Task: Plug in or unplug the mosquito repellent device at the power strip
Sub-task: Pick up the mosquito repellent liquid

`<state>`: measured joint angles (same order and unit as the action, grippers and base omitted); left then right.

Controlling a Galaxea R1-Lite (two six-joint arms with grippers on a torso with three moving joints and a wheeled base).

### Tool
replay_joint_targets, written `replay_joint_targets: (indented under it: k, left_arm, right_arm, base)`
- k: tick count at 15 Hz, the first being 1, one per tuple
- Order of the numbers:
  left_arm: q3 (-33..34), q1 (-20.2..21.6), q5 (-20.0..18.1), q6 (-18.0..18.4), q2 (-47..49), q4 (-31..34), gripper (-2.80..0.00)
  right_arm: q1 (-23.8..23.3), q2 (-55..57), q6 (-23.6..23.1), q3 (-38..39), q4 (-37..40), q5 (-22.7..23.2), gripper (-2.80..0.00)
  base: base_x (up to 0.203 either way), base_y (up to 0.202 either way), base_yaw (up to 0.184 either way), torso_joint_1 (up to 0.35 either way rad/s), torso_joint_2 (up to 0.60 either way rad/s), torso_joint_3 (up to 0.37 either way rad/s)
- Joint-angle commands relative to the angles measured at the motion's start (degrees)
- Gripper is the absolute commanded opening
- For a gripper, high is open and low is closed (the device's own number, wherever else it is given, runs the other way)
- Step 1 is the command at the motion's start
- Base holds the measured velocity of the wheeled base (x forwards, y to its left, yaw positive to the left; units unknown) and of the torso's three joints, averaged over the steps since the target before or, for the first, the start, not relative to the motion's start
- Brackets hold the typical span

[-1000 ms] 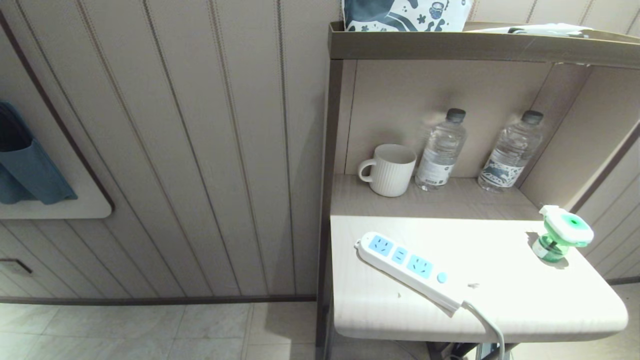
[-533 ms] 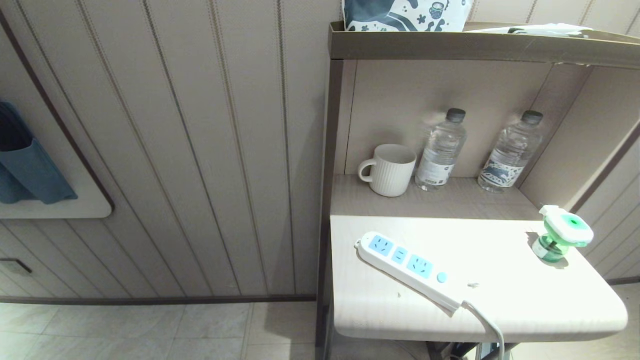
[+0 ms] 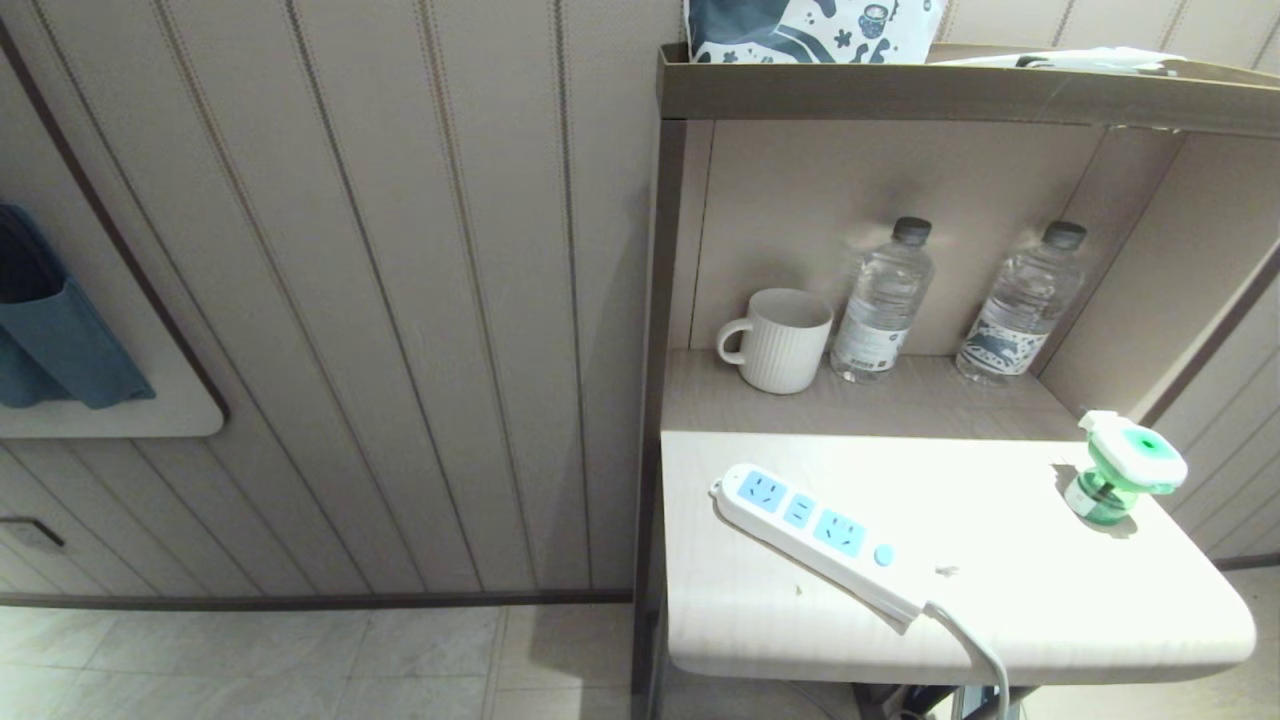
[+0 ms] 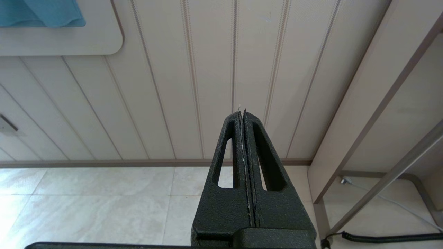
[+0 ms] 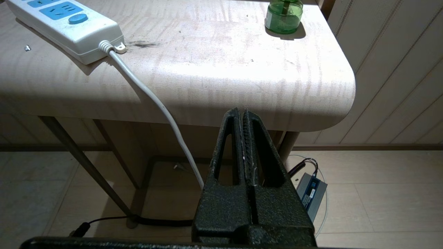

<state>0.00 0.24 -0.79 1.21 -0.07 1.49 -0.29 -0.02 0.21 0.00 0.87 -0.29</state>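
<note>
The long flat white power strip (image 3: 815, 532) with light-blue socket faces lies slantwise at lower centre of the head view on the pale wood-grain table (image 3: 1050, 600), nothing plugged into it. The small green-headed mosquito repellent device (image 3: 1125, 468) stands well apart at the table's right edge. The left hand (image 4: 241, 114) and right hand (image 5: 241, 112) are both pressed closed and empty, below table level.
</note>
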Motion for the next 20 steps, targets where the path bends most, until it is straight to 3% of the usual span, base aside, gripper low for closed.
replay_joint_targets:
  k: [1,7,12,15,20]
  left_arm:
    - [0.00,0.02,0.00,0.02,0.07,0.01,-2.80]
    - [0.00,0.02,0.00,0.02,0.07,0.01,-2.80]
    - [0.00,0.02,0.00,0.02,0.07,0.01,-2.80]
    - [0.00,0.02,0.00,0.02,0.07,0.01,-2.80]
    - [0.00,0.02,0.00,0.02,0.07,0.01,-2.80]
  right_arm:
    - [-0.06,0.02,-0.12,-0.09,-0.25,0.03,-2.80]
    - [-0.06,0.18,-0.19,-1.35,1.34,-0.25,-2.80]
    - [-0.06,9.26,-0.36,-13.15,2.92,0.01,-2.80]
    - [-1.80,20.62,-0.83,-15.62,-6.85,-0.12,-2.80]
    - [-9.64,37.13,-0.50,-12.45,-27.95,-0.33,-2.80]
  base:
    - [0.000,0.000,0.000,0.000,0.00,0.000]
    - [0.000,0.000,0.000,0.000,0.00,0.000]
    - [0.000,0.000,0.000,0.000,0.00,0.000]
    - [0.000,0.000,0.000,0.000,0.00,0.000]
    - [0.000,0.000,0.000,0.000,0.00,0.000]
